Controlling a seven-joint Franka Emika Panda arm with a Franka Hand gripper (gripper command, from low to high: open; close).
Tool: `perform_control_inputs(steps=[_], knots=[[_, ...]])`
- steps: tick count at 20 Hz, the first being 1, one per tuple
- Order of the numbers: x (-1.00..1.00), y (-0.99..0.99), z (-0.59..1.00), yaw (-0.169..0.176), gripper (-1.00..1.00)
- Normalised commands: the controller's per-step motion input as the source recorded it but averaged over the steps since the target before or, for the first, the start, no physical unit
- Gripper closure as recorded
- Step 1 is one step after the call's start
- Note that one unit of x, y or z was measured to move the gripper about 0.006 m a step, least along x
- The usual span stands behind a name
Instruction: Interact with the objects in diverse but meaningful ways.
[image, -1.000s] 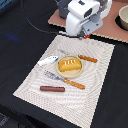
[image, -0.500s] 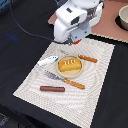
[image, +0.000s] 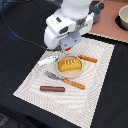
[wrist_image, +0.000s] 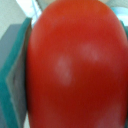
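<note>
Striped pale cloth mat (image: 97, 92) spread over a black table (image: 25, 112). Starting at the exterior view's left, near the mat's near edge: brown sausage (image: 52, 89), flat on the cloth, well apart from everything but the fork. Further back on that same side: small white-blue piece (image: 48, 60), also on the cloth, just beside the plate's rim. Between those two, slanting across the mat: fork (image: 64, 80) with an orange wooden handle, tines towards the left, close along the plate's near edge.

Then the middle. White arm (image: 70, 22) leaning in from the back, gripper (image: 67, 49) low over the mat's far part, just behind the plate. Closed on the red tomato (image: 68, 49): only a sliver of red showing below the white housing in the exterior view, yet in the wrist view red tomato (wrist_image: 70, 65) filling nearly the whole picture, teal finger pad (wrist_image: 11, 80) pressed against its side. Opposite finger hidden behind the fruit.

Just in front of the gripper: round beige plate (image: 75, 73), golden-yellow bread loaf (image: 69, 64) resting on it, pale stripes across the crust.

To the right of the plate: wooden-handled knife (image: 88, 58), flat on the mat, near the rim.

Far right, off the mat, on a pinkish surface (image: 105, 25): rounded pale vessel (image: 123, 17), cut by the picture's edge, too blurred to name.
</note>
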Motion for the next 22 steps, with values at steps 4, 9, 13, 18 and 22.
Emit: perform_control_inputs(steps=[4,9,13,18,22], knots=[[-0.83,-0.34,0.13,-0.037,1.0],[-0.79,-0.37,0.01,-0.027,1.0],[-0.81,-0.38,-0.01,-0.022,1.0],[-0.81,-0.4,-0.01,-0.019,1.0],[-0.8,-0.41,-0.06,-0.021,1.0]])
